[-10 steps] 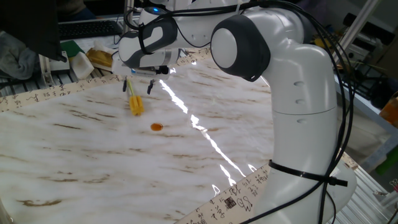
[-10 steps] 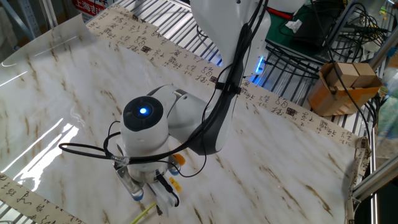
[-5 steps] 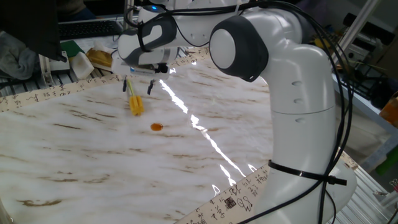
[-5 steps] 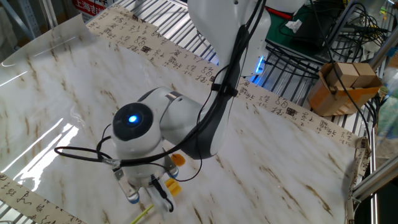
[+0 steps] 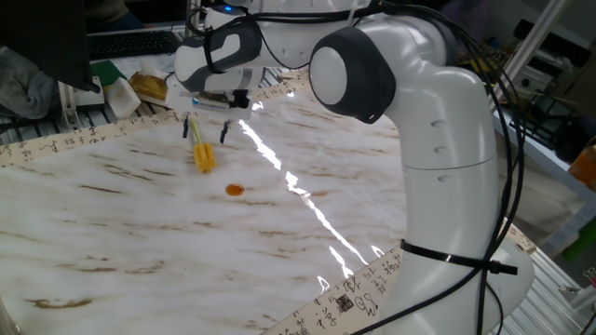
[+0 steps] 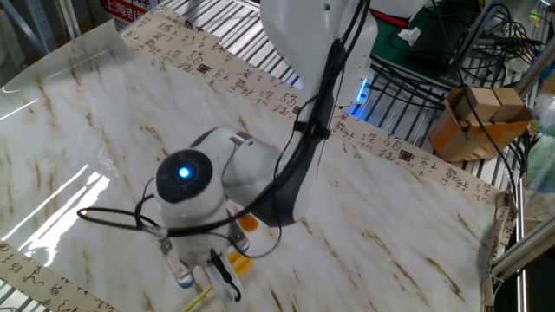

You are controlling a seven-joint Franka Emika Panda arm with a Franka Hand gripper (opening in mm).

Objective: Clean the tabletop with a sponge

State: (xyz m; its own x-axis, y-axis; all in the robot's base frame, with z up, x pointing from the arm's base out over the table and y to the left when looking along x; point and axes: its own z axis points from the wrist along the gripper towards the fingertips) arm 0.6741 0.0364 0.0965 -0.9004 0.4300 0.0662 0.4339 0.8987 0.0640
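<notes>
lab | metal rack (image 6: pixel 408 95), cables (image 6: pixel 451 35), cardboard box (image 6: pixel 473 117), keyboard (image 5: pixel 130 42)

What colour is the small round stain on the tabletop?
Orange: the stain sits on the white marble-pattern tabletop, clearest in the fixed view showing the sponge.

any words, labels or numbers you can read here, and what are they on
Black brush-style characters on the beige strip edging the tabletop: too small and blurred to read.
White characters on a red sign at the top edge of the other fixed view: cut off, unreadable.
Nothing readable on the arm, the tool or the sponge.
</notes>
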